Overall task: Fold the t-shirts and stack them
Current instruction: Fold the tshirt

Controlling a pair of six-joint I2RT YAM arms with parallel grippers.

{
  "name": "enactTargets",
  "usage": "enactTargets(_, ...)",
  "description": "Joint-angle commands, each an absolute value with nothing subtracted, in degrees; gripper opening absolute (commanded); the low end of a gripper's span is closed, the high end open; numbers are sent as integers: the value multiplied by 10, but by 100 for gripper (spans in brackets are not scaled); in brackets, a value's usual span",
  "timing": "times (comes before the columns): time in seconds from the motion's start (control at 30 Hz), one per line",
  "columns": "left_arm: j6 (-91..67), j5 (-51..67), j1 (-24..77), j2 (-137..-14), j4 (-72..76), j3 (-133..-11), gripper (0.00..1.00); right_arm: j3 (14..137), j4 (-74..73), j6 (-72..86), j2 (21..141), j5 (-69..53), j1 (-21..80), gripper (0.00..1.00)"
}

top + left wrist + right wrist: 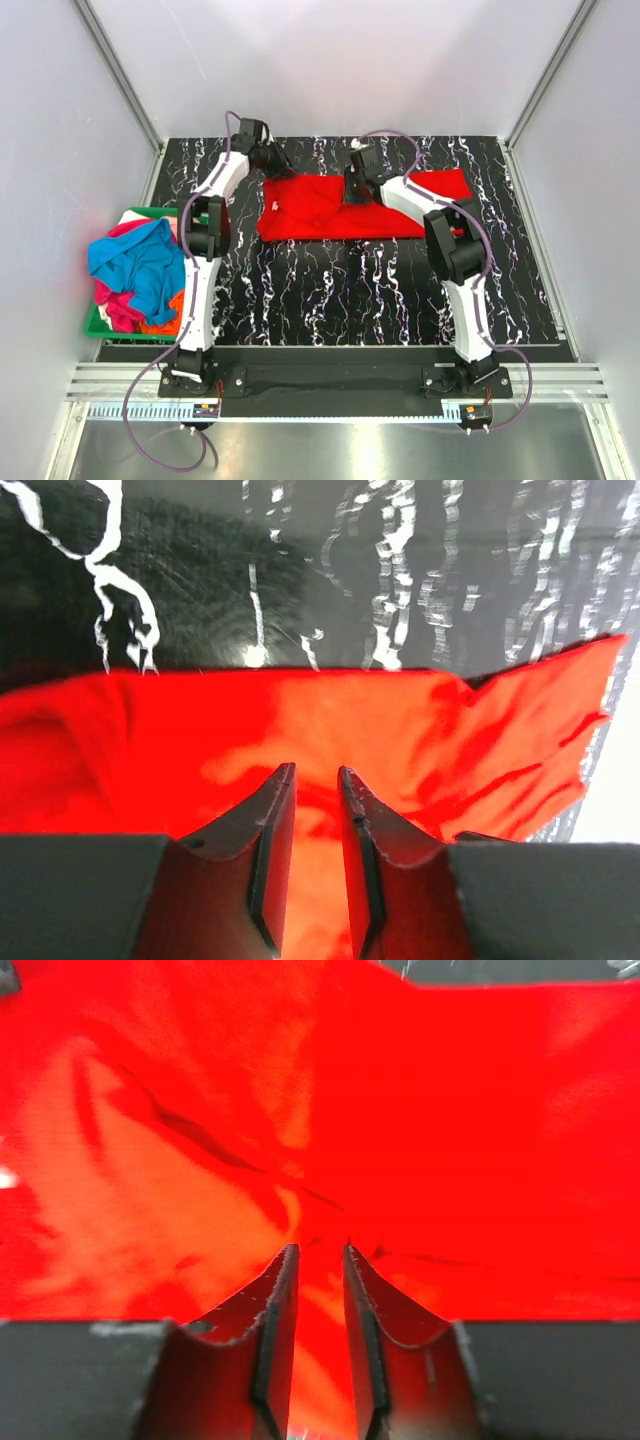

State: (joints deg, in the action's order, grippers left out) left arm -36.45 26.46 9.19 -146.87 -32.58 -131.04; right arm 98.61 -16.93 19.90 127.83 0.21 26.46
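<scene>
Black marbled table [350, 300], seen from above: the red t-shirt [320, 215] lies along the far side. The left gripper [278, 165] is at its far left corner and the right gripper [355, 190] is over its middle. I'd judge the shirt already folded lengthwise and nothing stacked, with the other t-shirts [135, 265] heaped in the green basket [140, 212] at the left. My right arm hides part of the shirt.

Left wrist: the fingers stand slightly apart over red cloth. I cannot tell whether any is caught.

Right wrist: red nearly fills the frame and a shirt edge shows at the top. Creases run into the fingertips, but this hand is slightly open.
</scene>
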Motion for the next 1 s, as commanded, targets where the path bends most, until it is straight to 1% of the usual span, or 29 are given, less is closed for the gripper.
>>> enactTargets(0.0, -352, 254, 89, -1333, -288, -1255, 29, 979, -166, 217, 1167, 26, 261, 32)
enactTargets(0.07, -344, 243, 93, -1272, -289, -1203, 29, 949, -168, 225, 1125, 35, 260, 33)
enactTargets(0.1, -338, 240, 100, -1254, -288, -1148, 28, 937, -169, 233, 1112, 38, 260, 34)
enactTargets(0.13, -333, 234, 104, -1220, -289, -1122, 27, 925, -170, 236, 1085, 42, 261, 34)
enactTargets(0.2, -326, 235, 112, -1191, -291, -1046, 24, 883, -173, 243, 1057, 46, 261, 34)
enactTargets(0.27, -326, 236, 118, -1151, -293, -997, 22, 840, -173, 250, 1017, 52, 261, 35)
enactTargets(0.3, -323, 229, 125, -1137, -293, -949, 22, 826, -174, 255, 1005, 53, 260, 35)
enactTargets(0.4, -318, 190, 134, -1103, -294, -875, 22, 783, -172, 263, 969, 52, 260, 35)
enactTargets(0.43, -319, 185, 134, -1100, -294, -862, 22, 776, -171, 261, 966, 52, 260, 34)
enactTargets(0.57, -326, 172, 134, -1118, -321, -842, 22, 747, -171, 252, 977, 83, 259, 26)
enactTargets(0.73, -330, 64, 132, -1153, -361, -843, 23, 737, -171, 253, 981, 84, 251, 26)
enactTargets(0.8, -330, 49, 131, -1178, -387, -862, 23, 737, -170, 252, 975, 86, 249, 26)
enactTargets(0.97, -333, -32, 130, -1204, -408, -889, 23, 740, -169, 245, 962, 97, 247, 27)
